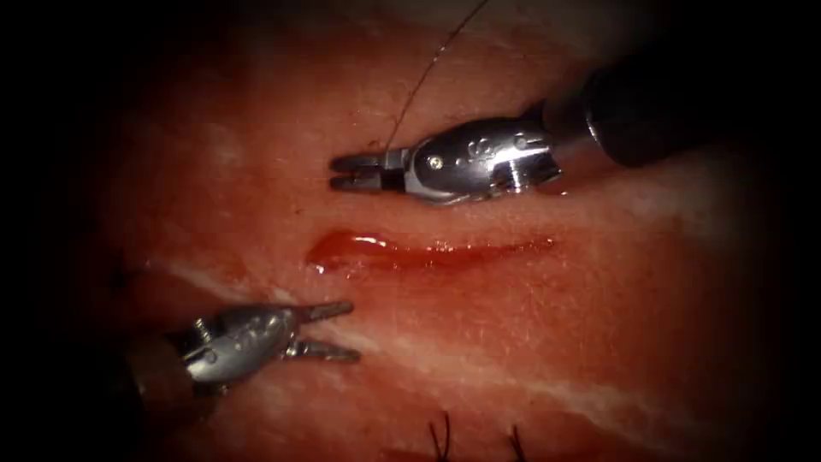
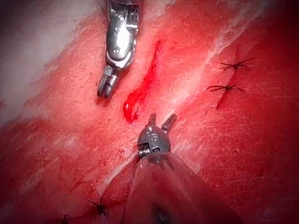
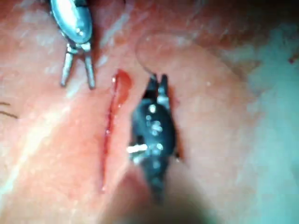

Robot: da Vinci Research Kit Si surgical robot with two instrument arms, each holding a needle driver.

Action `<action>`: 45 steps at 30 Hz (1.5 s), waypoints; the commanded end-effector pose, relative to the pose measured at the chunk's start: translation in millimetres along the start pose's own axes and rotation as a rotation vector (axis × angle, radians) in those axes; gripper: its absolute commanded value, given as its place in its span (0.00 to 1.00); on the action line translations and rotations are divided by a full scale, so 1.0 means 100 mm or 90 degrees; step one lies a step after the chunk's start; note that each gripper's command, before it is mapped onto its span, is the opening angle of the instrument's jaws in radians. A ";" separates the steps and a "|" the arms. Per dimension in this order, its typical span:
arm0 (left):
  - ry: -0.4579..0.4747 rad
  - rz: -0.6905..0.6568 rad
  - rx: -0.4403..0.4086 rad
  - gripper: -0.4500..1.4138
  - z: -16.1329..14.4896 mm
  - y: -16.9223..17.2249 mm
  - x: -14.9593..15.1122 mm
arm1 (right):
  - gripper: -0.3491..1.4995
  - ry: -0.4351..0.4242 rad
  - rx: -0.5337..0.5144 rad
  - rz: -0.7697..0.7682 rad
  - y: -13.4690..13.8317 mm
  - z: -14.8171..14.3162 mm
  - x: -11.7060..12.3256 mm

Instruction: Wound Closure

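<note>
Right tool (image 1: 346,171), far side of the cut (image 1: 428,252): jaws nearly together, pinching the thread (image 1: 423,81) (needle unseen). Left tool (image 1: 329,331), near side: jaws apart, empty. Tissue (image 1: 599,342) wet with red fluid (image 1: 342,248); risk judged: thread slipping from the pinch, tools working close.

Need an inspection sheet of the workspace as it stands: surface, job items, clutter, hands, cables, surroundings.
Surface: tissue, one open cut running across the endoscope view.
Job's things: red fluid pooled at the cut's left end; thread runs up from the right hand.
Clutter: cut ends of thread on tissue below the cut.
Hands: right hand above the cut, shut on the thread; left hand below the cut's left end, open, holding nothing.
Cables: nothing seen.
Surroundings: nothing seen.
</note>
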 end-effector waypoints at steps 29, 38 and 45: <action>0.000 -0.001 -0.004 0.31 0.008 0.003 -0.007 | 0.00 0.038 0.049 0.247 -0.003 0.012 0.015; 0.000 0.000 -0.004 0.31 0.007 0.003 -0.008 | 0.00 0.067 0.039 0.295 -0.005 0.006 0.027; 0.000 0.000 -0.004 0.31 0.007 0.003 -0.008 | 0.00 0.060 0.024 0.296 -0.004 0.004 0.026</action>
